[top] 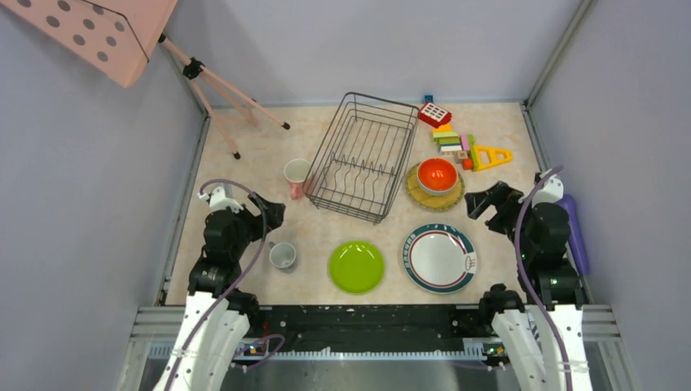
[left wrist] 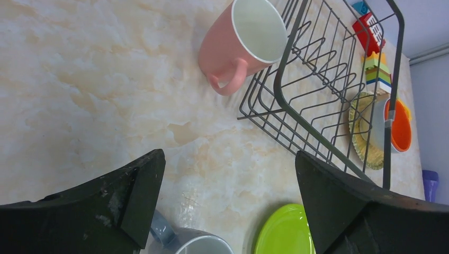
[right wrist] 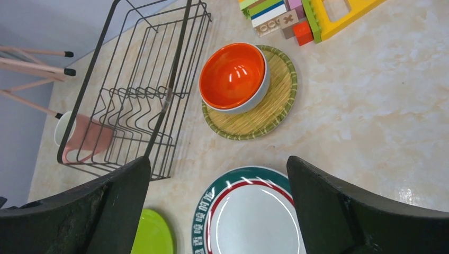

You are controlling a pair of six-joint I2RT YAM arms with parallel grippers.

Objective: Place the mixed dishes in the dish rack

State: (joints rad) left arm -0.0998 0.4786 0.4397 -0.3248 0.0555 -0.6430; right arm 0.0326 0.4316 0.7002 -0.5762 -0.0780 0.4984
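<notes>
Top external view: left gripper (left wrist: 229, 154) and right gripper (right wrist: 218, 159) are wide open, holding nothing; orange bowl (top: 437, 175) sits on straw mat (top: 424, 198) beside dish rack (top: 358, 159).

The beige marbled table (top: 261, 163) is viewed from high behind; both low, close wrist views are faced forward, sharing the dark wire dish rack (top: 363, 155).
</notes>
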